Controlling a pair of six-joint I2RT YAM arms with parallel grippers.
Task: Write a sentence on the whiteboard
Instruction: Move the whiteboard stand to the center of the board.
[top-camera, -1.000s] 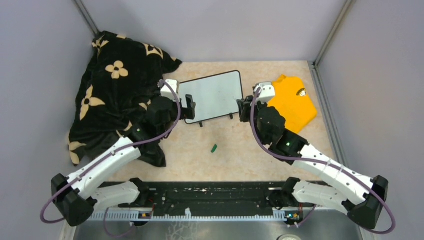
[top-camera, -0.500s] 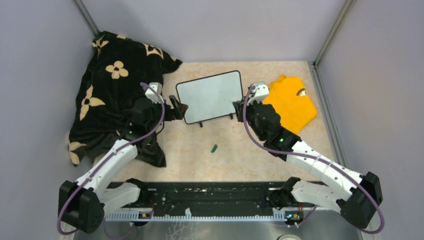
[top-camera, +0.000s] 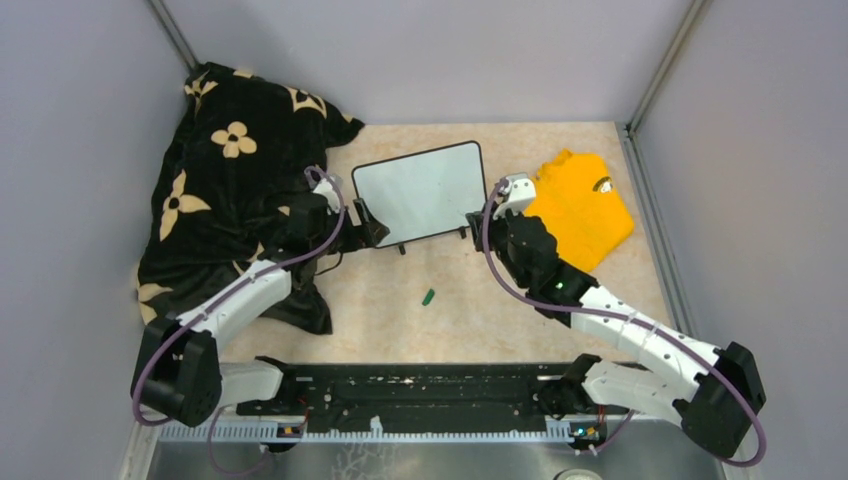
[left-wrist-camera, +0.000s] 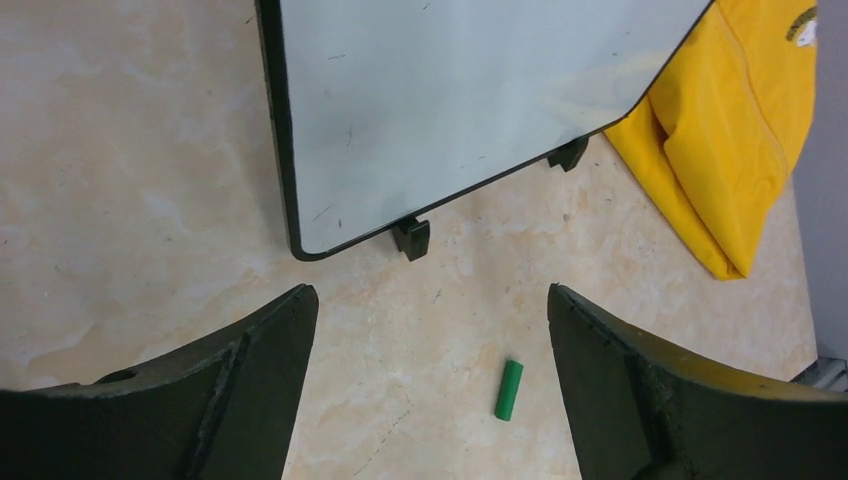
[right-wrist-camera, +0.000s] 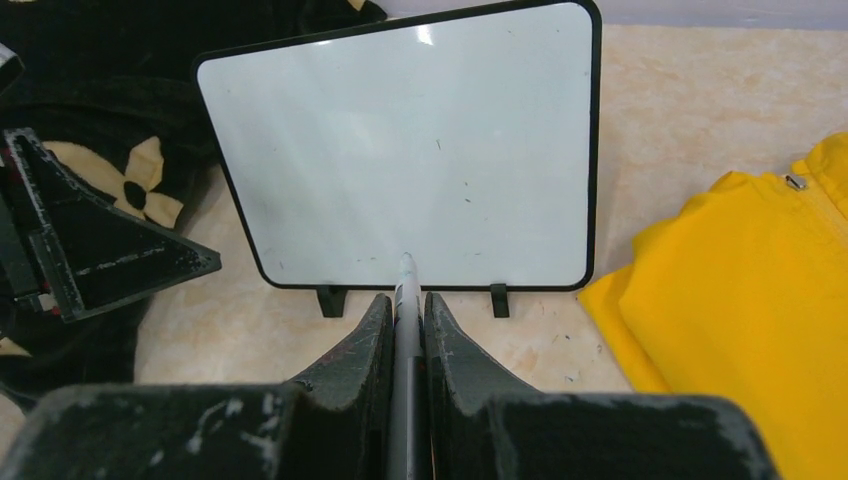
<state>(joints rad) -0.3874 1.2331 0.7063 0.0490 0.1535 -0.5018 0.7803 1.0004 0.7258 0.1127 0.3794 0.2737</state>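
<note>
Beige stone-patterned table (top-camera: 480, 320) fills a booth with grey walls. On it the whiteboard (top-camera: 420, 193) sits toward the back, between a black flowered cloth (top-camera: 225, 180) on the left and a folded yellow shirt (top-camera: 585, 205) on the right, with its small feet toward the arms.

The right gripper (right-wrist-camera: 406, 310) is clamped on a marker (right-wrist-camera: 406, 280), and the tip points at the lower edge of the board. I cannot tell if the tip touches the surface. The left gripper (left-wrist-camera: 430, 300) has its fingers wide apart and holds nothing; it is just beside the left near corner of the board. A small green piece (top-camera: 428, 297), probably the marker cap, lies on the table nearer to the arms.

The board shows only a few tiny specks and no letters. So I judge that the preparation is done, but the whole sentence is left to write.
</note>
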